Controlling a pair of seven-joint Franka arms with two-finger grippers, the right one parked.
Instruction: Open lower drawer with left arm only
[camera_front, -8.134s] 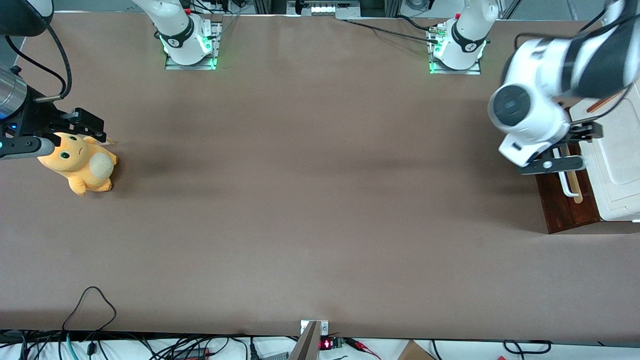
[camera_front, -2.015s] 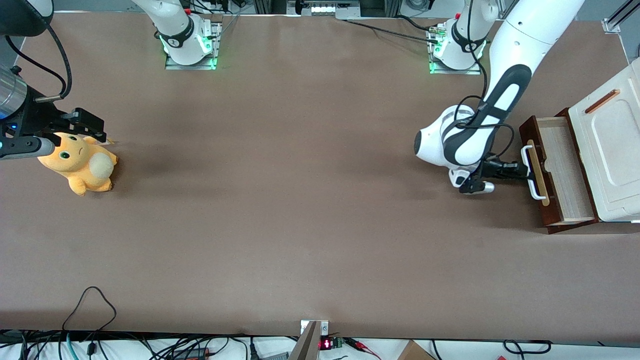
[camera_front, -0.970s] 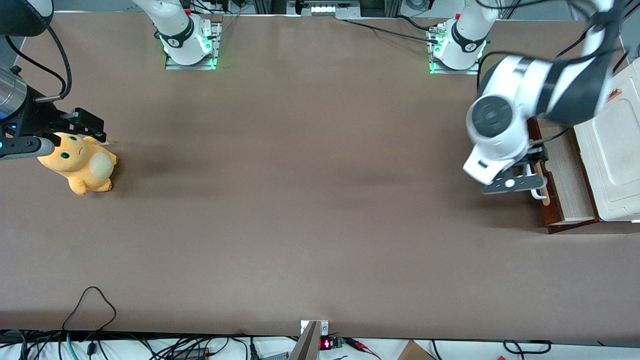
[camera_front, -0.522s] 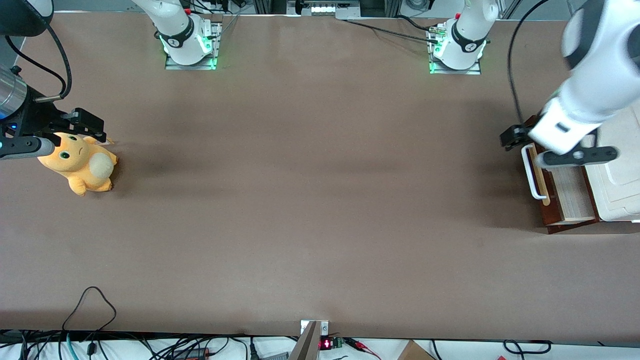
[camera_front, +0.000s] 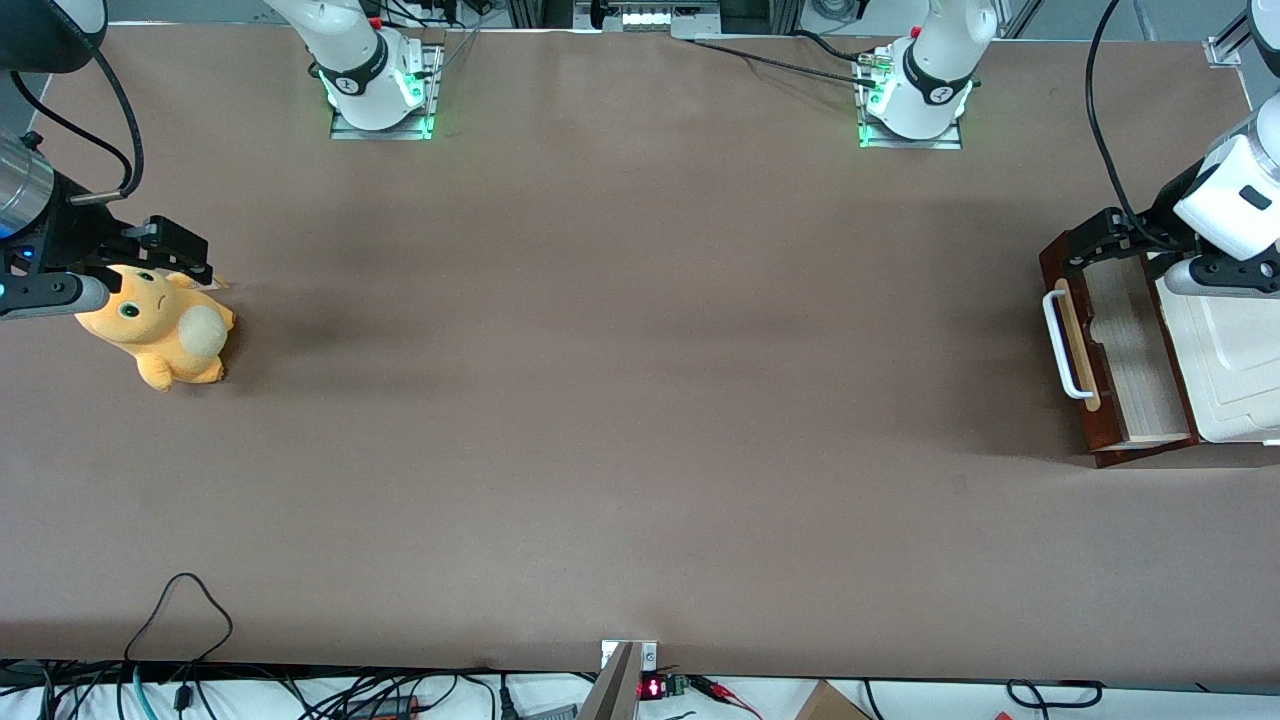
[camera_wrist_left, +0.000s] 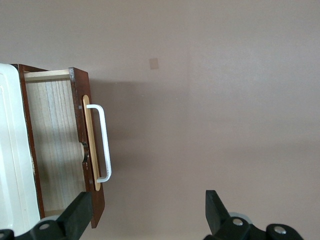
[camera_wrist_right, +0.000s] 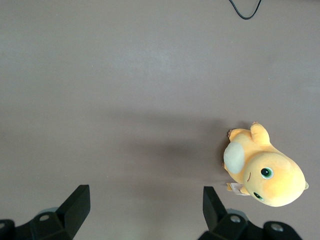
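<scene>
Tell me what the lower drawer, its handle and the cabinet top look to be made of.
Lower drawer: dark, reddish-brown stained wood front, pale bare wood with visible grain inside. Handle: smooth white bar, probably painted metal or plastic. Cabinet top: off-white, moulded, likely plastic. The gripper hangs open above the table, clear of the handle.

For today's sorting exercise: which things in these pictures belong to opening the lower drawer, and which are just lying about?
Belongs to the job:
- lower drawer, pulled out, pale wood inside showing
- its white handle
- gripper, open, above the drawer's corner farthest from the front camera, holding nothing

Not part of the job:
- orange plush toy, toward the parked arm's end of the table
- white cabinet top
</scene>
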